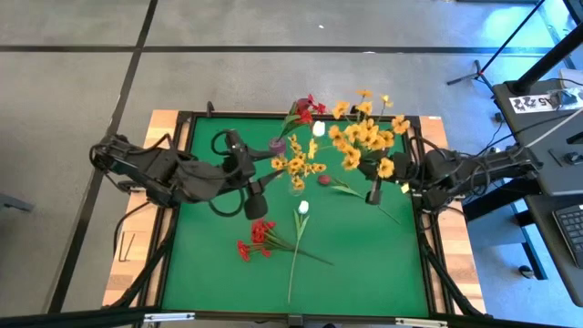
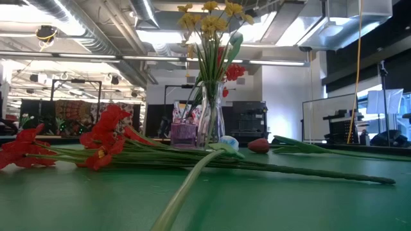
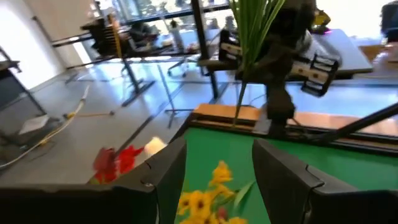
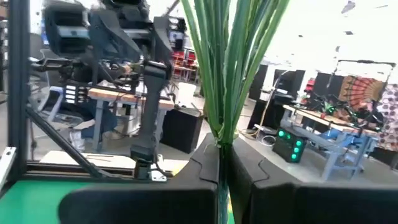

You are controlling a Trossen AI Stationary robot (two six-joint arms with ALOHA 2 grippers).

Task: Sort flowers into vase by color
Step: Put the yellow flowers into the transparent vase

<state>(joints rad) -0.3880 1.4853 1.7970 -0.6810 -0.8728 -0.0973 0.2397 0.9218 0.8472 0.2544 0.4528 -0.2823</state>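
Note:
My right gripper [image 1: 374, 189] [image 4: 221, 163] hovers over the table's right half, shut on a bunch of yellow blossom sprays [image 1: 366, 137]. My left gripper [image 1: 260, 196] [image 3: 219, 168] is open, raised over the left half beside a clear glass vase [image 2: 212, 122] that holds yellow sprays [image 1: 296, 167] upright. A small purple vase [image 2: 184, 135] stands next to it, with red blossoms [image 1: 305, 109] above. A red spray [image 1: 255, 239], a white tulip [image 1: 303, 208] and a dark pink bud [image 1: 324, 180] lie flat on the green mat. My right gripper pinches several green stems [image 4: 219, 134] of the yellow sprays together between its two fingers. The stems stand up out of the fingers, with the blossoms above. The bunch is lifted clear of the table. One stem end [image 3: 237, 112] hangs below the fingers.
The green mat [image 1: 364, 264] has a raised black frame around it. Wooden boards show at the left and right sides. The near half of the mat holds only the red spray and the tulip's long stem [image 1: 293, 264]. Tables and equipment stand in the room beyond.

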